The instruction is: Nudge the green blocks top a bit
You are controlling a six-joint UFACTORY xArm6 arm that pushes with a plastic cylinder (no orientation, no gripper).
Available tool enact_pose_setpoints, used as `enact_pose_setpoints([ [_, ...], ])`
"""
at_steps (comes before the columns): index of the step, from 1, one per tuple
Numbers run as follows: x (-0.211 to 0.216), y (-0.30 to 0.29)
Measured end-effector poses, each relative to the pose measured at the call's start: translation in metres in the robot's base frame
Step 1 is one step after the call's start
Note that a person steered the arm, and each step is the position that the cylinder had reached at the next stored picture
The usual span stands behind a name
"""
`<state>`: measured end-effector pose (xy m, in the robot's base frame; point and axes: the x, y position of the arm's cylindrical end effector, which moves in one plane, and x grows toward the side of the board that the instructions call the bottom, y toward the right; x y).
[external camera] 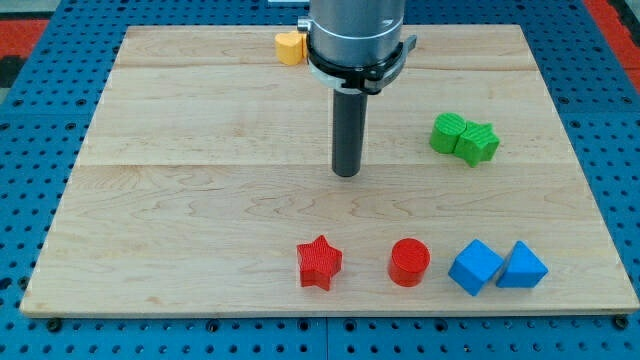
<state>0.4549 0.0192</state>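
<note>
My tip, end of the straight dark rod with no fingers to open or close, rests on the pale wooden board, touching no block. Two green blocks, touching each other, lie well to the view's right. Red star block, red cylinder block and two blue blocks line the view's bottom; a yellow block sits at the top.

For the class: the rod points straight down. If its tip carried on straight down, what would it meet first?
The wooden board itself. My tip stands over bare wood near the board's middle, apparently already on it, with no block beneath. The green blocks lie apart at the view's right, the red star toward the view's bottom.
</note>
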Motion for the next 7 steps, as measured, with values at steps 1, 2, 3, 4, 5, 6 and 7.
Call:
enact_pose_setpoints([
  [1,0.004,-0.031],
  [2,0.004,-0.032],
  [3,0.004,-0.032],
  [4,0.004,-0.032],
  [5,0.005,-0.008],
  [6,0.004,0.067],
  [7,-0.003,0.122],
])
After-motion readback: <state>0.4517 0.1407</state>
